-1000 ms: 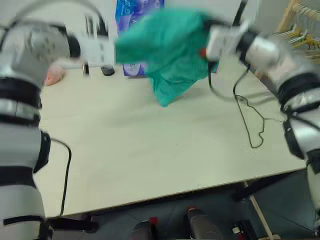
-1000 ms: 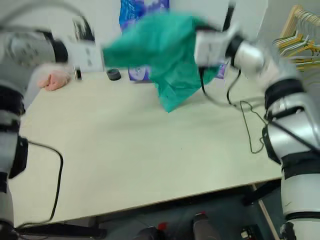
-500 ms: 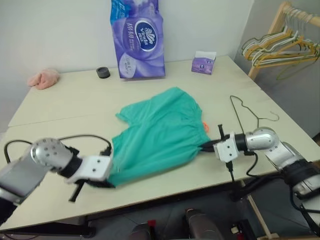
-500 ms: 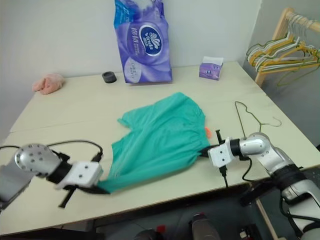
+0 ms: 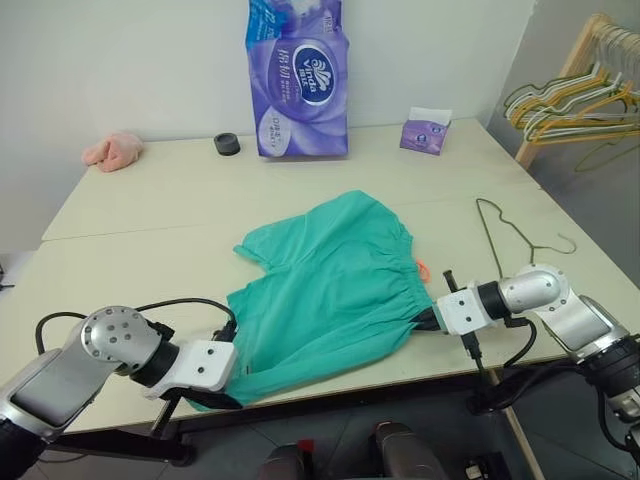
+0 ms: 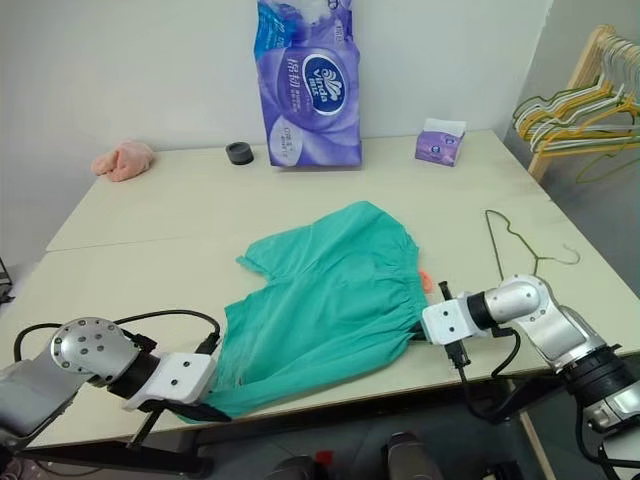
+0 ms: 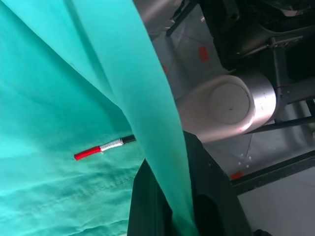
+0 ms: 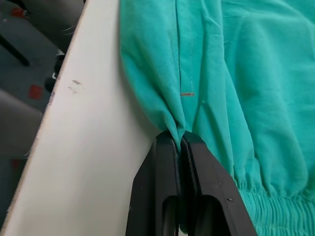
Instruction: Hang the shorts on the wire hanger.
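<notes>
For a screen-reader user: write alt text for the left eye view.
Teal-green shorts lie spread flat on a pale table, pinched at opposite edges by the robot's left gripper and right gripper. A thin wire hanger lies on the table beyond the right gripper. A purple tissue pack stands at the back.

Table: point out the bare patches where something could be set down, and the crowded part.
Bare: the table left of the shorts, up to the pink cloth; also between tissue pack and shorts. Crowded: the right side, around the wire hanger and right claw.
</notes>
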Controlling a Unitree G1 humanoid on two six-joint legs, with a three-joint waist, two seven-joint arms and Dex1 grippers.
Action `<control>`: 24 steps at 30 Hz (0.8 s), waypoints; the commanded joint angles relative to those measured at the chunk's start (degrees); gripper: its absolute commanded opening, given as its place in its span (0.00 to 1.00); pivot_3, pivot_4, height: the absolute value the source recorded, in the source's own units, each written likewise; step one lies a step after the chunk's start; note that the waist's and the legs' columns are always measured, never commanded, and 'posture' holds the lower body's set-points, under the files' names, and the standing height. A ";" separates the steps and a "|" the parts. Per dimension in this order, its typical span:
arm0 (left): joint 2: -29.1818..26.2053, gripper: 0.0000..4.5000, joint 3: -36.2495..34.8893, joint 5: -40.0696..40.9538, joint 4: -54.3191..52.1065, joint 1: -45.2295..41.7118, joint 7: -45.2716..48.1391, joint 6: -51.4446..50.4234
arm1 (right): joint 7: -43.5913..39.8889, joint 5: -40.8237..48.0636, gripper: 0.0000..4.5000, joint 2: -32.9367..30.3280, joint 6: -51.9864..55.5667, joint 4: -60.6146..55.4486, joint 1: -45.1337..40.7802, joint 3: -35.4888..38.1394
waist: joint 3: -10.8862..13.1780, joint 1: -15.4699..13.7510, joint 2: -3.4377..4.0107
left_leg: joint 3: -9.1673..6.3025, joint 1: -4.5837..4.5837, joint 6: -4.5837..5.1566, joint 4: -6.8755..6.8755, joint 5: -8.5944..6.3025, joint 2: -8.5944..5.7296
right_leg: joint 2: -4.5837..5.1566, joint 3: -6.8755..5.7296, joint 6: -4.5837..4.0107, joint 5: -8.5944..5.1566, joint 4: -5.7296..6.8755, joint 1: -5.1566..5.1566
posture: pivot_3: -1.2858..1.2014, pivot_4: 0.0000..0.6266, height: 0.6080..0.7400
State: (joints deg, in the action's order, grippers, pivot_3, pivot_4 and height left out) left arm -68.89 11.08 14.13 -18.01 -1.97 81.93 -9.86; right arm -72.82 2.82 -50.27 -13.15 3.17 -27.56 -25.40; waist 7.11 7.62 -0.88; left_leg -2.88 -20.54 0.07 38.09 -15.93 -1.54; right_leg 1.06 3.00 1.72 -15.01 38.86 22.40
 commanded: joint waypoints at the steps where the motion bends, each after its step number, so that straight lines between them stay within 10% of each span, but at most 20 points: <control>1: -0.08 0.22 0.03 0.50 -2.12 -0.69 1.12 -2.46 | -1.53 0.47 0.13 -0.93 3.35 -4.18 0.56 2.34 | 0.00 0.06 0.00 | -0.02 -0.01 0.00 0.00 0.00 0.00 | 0.00 -0.14 0.02 -0.01 0.00 0.00 | 0.46 0.14 1.00; 13: 2.25 1.00 -3.23 8.21 -6.81 -2.14 1.47 -10.00 | -0.59 10.32 1.00 -2.39 17.75 -15.97 4.18 12.71 | 0.01 -0.07 -0.01 | -0.21 -0.08 -0.03 0.00 -0.01 0.01 | 0.02 -0.41 0.04 -0.02 -0.02 0.00 | 0.46 0.13 1.00; 24: 24.44 1.00 -8.94 16.72 0.69 -24.10 -16.42 -17.39 | 35.18 17.98 1.00 10.57 47.30 -12.16 8.03 38.22 | 0.04 -1.90 -0.19 | -0.37 -0.14 -0.05 0.16 0.00 -0.04 | 0.04 -0.36 -0.02 0.03 -0.03 -0.13 | 0.44 0.15 1.00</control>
State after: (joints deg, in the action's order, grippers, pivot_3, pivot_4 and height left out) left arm -44.76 3.87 29.40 -17.68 -24.60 67.56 -26.19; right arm -43.56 21.02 -40.18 31.01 -9.22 -19.24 8.98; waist 7.15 5.72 -1.08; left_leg -3.22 -20.70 0.02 38.25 -15.93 -1.58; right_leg 1.10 2.67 1.53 -14.87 38.84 22.29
